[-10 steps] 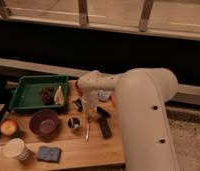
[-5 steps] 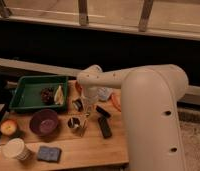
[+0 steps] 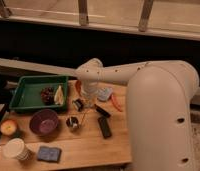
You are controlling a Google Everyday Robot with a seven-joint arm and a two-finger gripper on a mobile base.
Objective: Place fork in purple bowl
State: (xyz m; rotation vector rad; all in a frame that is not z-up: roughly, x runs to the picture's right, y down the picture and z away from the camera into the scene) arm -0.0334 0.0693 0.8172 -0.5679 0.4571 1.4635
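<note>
The purple bowl [image 3: 44, 121] sits on the wooden table at the left front, with nothing in it. The slim silver fork [image 3: 85, 117] hangs over the table right of the bowl, next to a small metal cup [image 3: 72, 122]. My gripper [image 3: 79, 104] hangs from the white arm [image 3: 143, 85], over the table at the fork's far end. It is about a bowl's width to the right of the bowl. It holds the fork.
A green tray [image 3: 23, 95] with food stands at the back left. A black-handled utensil [image 3: 103, 111], a flat black bar [image 3: 104, 127] and an orange item [image 3: 115, 103] lie right of the fork. An apple [image 3: 8, 127], a white cup [image 3: 15, 148] and a blue sponge [image 3: 48, 153] are at the front left.
The arm's big white link has shifted a little to the right. The gripper has risen over the table's middle with the fork. The fork has been lifted, and the bowl has not moved.
</note>
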